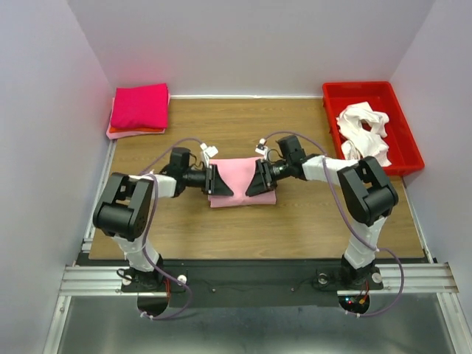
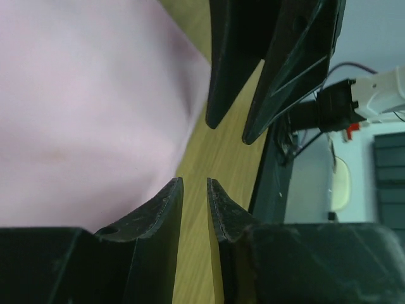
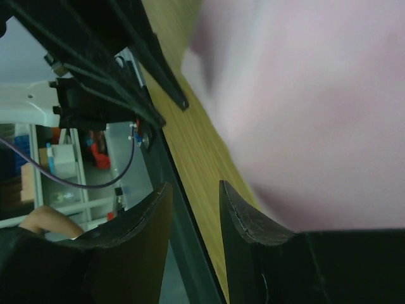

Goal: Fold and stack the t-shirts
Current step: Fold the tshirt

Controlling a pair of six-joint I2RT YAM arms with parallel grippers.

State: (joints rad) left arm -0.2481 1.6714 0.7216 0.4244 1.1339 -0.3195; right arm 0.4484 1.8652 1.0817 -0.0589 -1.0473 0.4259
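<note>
While the light pink t-shirt [image 1: 243, 193] lies as a neat folded rectangle in the middle of the wooden table [image 1: 295, 228], both arms reach in toward it. The left and right grippers hover over the shirt's middle, near its front, their tips close together. Each has its jaws a little apart with bare wood showing between them, pinching nothing.

Well to the left of this shirt and behind it, a hot pink t-shirt [image 1: 140, 105] rests folded on a salmon t-shirt [image 1: 144, 130], a stack already begun. Well to the right and behind, a red tray [image 1: 402, 136] holds a crumpled white t-shirt [image 1: 363, 131], not folded.

By my reading, the pink shirt's folding looks about finished. Stacking it is still to do, and so is the white one.

Plain pale walls [image 1: 243, 44] close in the table on three sides, and a metal rail [image 1: 243, 276] runs along the table's near edge, in front of the shirt.
</note>
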